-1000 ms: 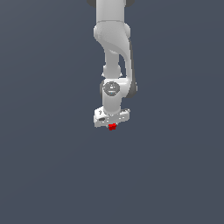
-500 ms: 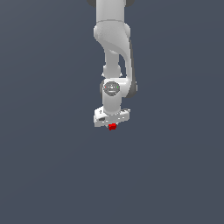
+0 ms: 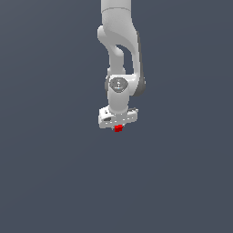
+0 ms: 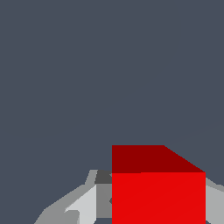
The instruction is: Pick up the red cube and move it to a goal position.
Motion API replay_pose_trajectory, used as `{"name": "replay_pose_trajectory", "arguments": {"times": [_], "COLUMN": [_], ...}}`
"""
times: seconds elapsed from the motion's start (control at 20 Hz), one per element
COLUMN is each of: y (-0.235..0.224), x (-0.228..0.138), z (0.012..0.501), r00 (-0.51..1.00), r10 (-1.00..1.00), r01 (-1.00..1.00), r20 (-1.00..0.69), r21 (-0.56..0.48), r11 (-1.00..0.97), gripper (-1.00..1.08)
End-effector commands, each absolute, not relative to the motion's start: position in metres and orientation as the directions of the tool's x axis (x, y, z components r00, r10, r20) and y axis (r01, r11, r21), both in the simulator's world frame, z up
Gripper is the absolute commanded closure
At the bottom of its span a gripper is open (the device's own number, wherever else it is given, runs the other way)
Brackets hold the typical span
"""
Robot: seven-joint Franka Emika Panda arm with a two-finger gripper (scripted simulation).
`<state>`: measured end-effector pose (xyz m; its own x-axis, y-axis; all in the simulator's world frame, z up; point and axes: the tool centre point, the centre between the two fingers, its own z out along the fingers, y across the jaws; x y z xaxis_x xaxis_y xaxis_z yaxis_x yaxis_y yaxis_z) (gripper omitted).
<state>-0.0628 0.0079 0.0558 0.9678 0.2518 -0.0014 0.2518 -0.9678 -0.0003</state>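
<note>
One white Franka Panda arm [image 3: 119, 50] comes down from the 12 o'clock edge of the exterior view and ends a little below the middle of that picture. Its wrist joint [image 3: 119, 84] shows a round grey cap, and below it sits the flat white body of the claw [image 3: 118, 126], which is a bit tilted, with the side toward the exterior view's right slightly higher.

The red cube [image 3: 119, 129] is directly under this white body, at 6 o'clock from the wrist joint, and it touches the underside of the claw. It is much smaller than the claw is wide. Around it is only the plain dark grey-blue table [image 3: 54, 173]; from this view I cannot tell if the cube touches the table or is in the air.

In the wrist view the red cube [image 4: 158, 197] is very close to the camera, with a bright front face and a darker upper face. One light grey finger [image 4: 83, 205] lies against one side of it, and a part of the other finger [image 4: 215, 203] is seen at the opposite side. So the claw is narrow and closed on the red cube, which it holds between both fingers.
</note>
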Motion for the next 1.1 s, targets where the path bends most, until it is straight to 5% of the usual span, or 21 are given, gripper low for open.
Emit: {"name": "replay_pose_trajectory", "arguments": {"times": [0.0, 1.05], "y": [0.012, 0.068], "x": [-0.063, -0.062], "z": [0.073, 0.289], "r00": [0.968, 0.968], "r10": [0.252, 0.253], "r01": [0.252, 0.253], "r20": [0.0, 0.0], "r21": [0.0, 0.001], "r11": [-0.968, -0.968], "gripper": [1.08, 1.08]}}
